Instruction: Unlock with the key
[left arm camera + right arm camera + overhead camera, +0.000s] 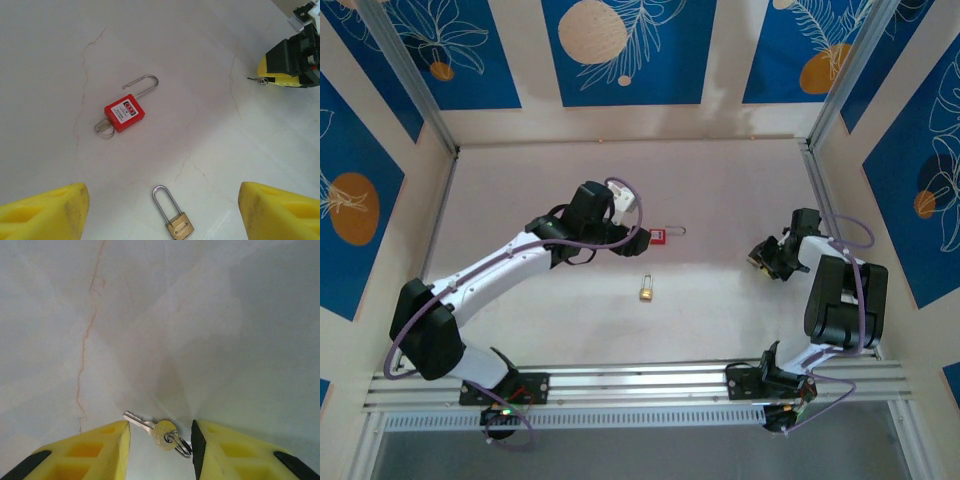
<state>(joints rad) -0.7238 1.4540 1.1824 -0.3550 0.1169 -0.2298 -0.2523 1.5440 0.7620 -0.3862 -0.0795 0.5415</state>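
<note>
Pale, faintly veined tabletop [100,315] carries the key [161,433], which lies across the gap between the part-spread yellow fingers of the right gripper [160,426]; whether they pinch it I cannot tell. The left gripper [162,200] gapes wide and empty, a brass padlock [179,226] between its fingertips and a red padlock [125,113] ahead, its white label unreadable. Blue floral panels [620,50] wall the cell.

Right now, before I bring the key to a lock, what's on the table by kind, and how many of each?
Padlocks: 2 (red padlock, brass padlock)
Keys: 2 (key, key in the red padlock's base)
Key rings: 2 (key's ring, ring at the red padlock's base)
Total: 6
</note>
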